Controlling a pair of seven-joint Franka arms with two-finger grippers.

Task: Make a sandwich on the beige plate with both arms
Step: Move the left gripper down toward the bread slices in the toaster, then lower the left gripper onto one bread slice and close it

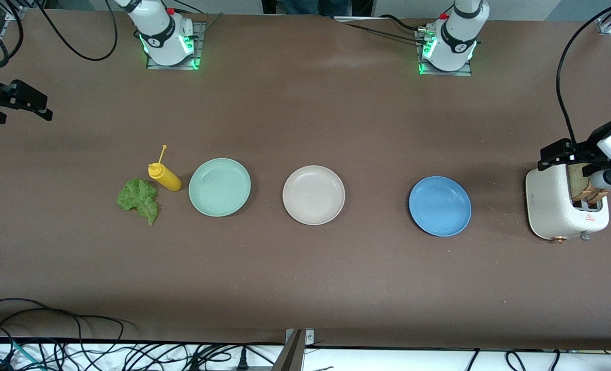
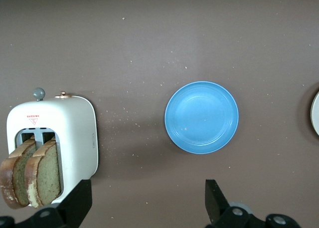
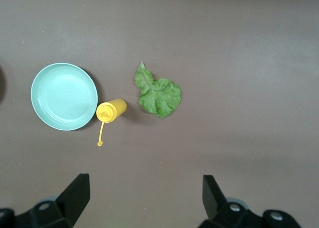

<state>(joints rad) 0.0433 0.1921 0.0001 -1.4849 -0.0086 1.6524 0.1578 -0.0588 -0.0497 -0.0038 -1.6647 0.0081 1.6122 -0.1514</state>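
Nothing assembled yet. The beige plate (image 1: 313, 195) sits bare near the middle of the table (image 1: 305, 288), between the mint green plate (image 1: 219, 186) toward the right arm's end and the blue plate (image 1: 440, 206) toward the left arm's end. All three plates are bare.

Sandwich parts all apart:
- Lettuce leaf (image 1: 139, 199) lies flat on the table near the right arm's end, just beside a yellow squeeze bottle (image 1: 165, 176), which lies next to the mint green plate.
- Two bread slices (image 2: 31, 172) stand in the slots of the white toaster (image 1: 563, 208) at the left arm's end, well apart from the beige plate.

Left pincer (image 2: 147, 204): high over the table by the toaster and blue plate, jaws spread wide, holding nothing. In the front view its arm partly covers the toaster top.

Right pincer (image 3: 144, 200): up over the table at the right arm's end, with the lettuce and bottle below its camera, jaws wide, holding nothing.

Judgement: task at its start. Left to do, everything: a bread slice onto the beige plate, lettuce on that, second slice on top. Each arm looks placed for its own ingredient, left for bread, right for lettuce.
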